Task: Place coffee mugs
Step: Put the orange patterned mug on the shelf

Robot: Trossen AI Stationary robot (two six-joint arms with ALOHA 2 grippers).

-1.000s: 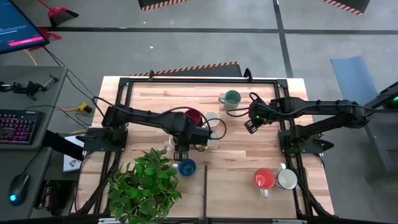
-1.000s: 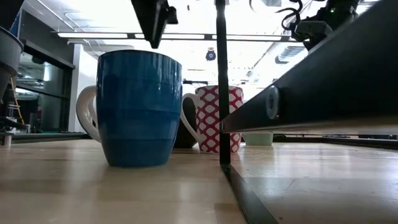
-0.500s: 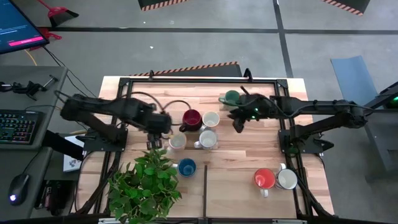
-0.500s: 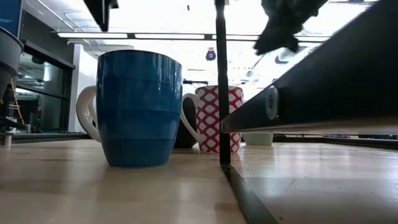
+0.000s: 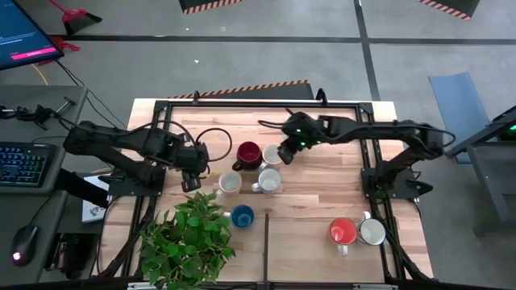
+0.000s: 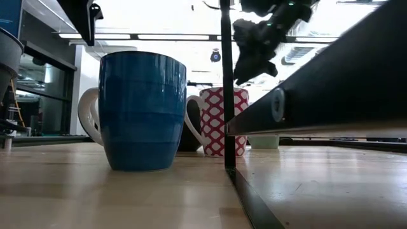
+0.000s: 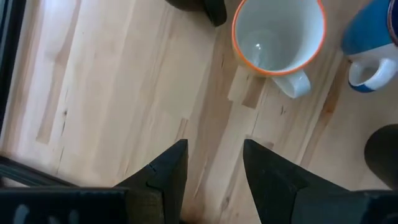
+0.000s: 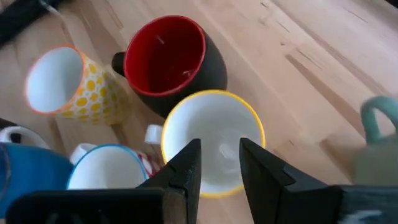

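Observation:
Several coffee mugs stand upright in a cluster mid-table: a dark red one (image 5: 248, 153), a white yellow-rimmed one (image 8: 211, 140), an orange-rimmed dotted one (image 7: 278, 34), a blue-rimmed patterned one (image 5: 268, 180) and a blue one (image 5: 242, 216). A green mug (image 8: 379, 140) shows past the cluster. My right gripper (image 8: 219, 152) hangs open above the yellow-rimmed mug, well off the table (image 6: 254, 48). Left of the cluster, my left gripper (image 7: 214, 149) is open over bare wood (image 5: 191, 182).
A leafy potted plant (image 5: 189, 238) fills the near left. A red mug (image 5: 343, 232) and a white mug (image 5: 372, 232) stand at the near right. A black rail (image 5: 266, 242) runs from mid-table to the near edge, and a black frame (image 5: 242, 102) borders the table.
My left gripper has drawn back from the mug cluster toward the table's left edge, staying open. My right gripper has swung from beside the green mug toward the table's left, over the yellow-rimmed mug, and tipped more level. No mug has moved.

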